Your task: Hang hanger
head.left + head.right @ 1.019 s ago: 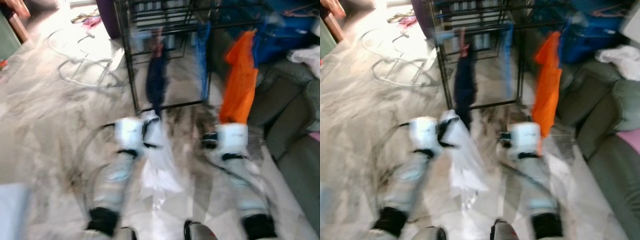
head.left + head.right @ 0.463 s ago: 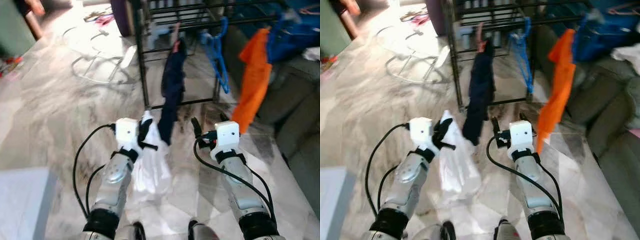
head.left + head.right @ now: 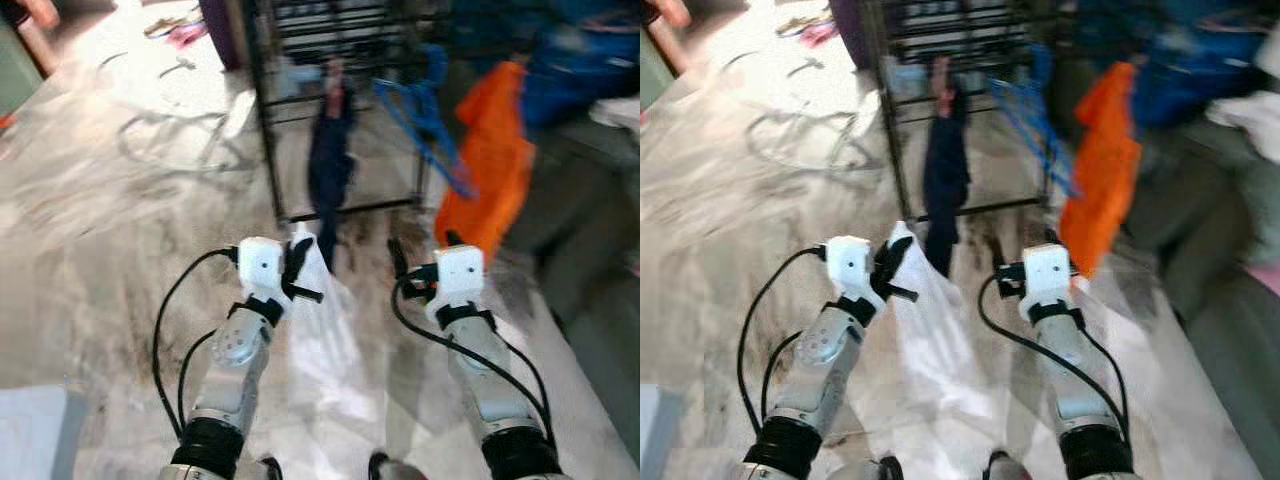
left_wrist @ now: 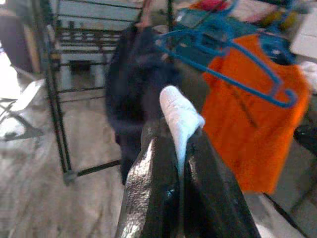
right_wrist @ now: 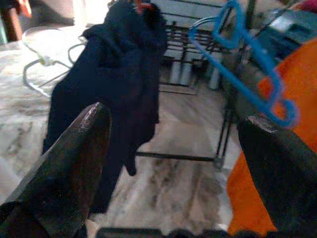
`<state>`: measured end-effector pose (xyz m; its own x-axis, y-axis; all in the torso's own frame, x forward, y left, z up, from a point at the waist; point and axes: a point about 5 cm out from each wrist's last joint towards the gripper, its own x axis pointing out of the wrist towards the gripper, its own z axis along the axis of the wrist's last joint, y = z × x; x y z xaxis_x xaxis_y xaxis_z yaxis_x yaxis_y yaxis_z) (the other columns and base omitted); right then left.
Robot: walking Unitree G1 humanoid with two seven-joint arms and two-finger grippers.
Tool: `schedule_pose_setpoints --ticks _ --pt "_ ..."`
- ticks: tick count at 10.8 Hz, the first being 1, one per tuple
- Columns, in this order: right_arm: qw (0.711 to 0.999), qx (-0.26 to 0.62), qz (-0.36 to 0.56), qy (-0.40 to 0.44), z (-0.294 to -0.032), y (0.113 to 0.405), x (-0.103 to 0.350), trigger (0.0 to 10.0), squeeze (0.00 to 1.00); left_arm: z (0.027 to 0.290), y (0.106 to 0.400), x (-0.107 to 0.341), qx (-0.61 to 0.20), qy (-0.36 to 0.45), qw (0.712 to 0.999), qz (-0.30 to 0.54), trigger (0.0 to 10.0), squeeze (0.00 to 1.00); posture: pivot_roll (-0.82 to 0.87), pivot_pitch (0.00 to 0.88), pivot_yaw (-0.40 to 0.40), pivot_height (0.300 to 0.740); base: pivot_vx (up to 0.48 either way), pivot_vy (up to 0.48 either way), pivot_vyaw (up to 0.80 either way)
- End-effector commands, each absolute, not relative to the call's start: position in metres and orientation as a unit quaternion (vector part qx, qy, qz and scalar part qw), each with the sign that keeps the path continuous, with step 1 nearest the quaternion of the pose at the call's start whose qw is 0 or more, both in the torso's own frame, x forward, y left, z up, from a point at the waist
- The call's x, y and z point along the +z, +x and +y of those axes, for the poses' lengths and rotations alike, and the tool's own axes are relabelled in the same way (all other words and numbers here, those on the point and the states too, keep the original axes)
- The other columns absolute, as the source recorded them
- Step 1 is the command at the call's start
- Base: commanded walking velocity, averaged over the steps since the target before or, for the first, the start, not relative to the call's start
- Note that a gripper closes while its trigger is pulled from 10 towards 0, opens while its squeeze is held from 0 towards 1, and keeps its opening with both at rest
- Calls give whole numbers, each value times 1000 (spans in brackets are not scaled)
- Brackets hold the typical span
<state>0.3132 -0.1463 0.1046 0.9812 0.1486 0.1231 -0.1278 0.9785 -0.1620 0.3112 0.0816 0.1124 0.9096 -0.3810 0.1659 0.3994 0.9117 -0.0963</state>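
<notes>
Left hand [image 3: 300, 272] clenched on white cloth [image 3: 325, 330], right hand [image 3: 405, 270] released; cloth not hung on rack [image 3: 262, 120] yet

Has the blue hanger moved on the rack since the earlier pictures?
Cannot tell. The blue hanger hangs on the black rack between the navy garment and the orange garment, but the camera itself moved and the views are blurred.

white cloth [image 3: 318, 320] | navy garment [image 3: 330, 170] | blue hanger [image 5: 247, 74] | orange shirt [image 3: 487, 170] | black rack [image 3: 262, 130]
</notes>
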Motion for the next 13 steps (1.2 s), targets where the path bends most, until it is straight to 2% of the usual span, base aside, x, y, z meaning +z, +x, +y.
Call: schedule_pose_setpoints --ticks 1,4,6,10,12,13 --pt "990 72 -74 -92 -146 313 106 10000 0 80 310 119 -206 -65 972 -91 10000 0 -155 206 45 740 401 0 0" --pt "987 84 -82 -107 -139 313 108 10000 0 80 310 119 -207 -64 972 -90 10000 0 -145 207 46 740 396 0 -727" --pt "986 86 -85 -111 -138 314 109 10000 0 82 310 119 -203 -64 973 -88 10000 0 -143 208 46 740 347 0 0" --pt "982 91 -101 -129 -138 314 115 10000 0 86 307 113 -190 -58 977 -76 10000 0 -143 215 39 740 0 0 0" --pt "979 104 -115 -129 -142 323 132 10000 0 85 306 113 -191 -57 977 -73 10000 0 -144 224 40 740 0 0 0" --pt "973 140 -125 -131 -143 332 147 10000 0 84 305 112 -192 -56 977 -72 10000 0 -151 231 43 740 0 0 0"
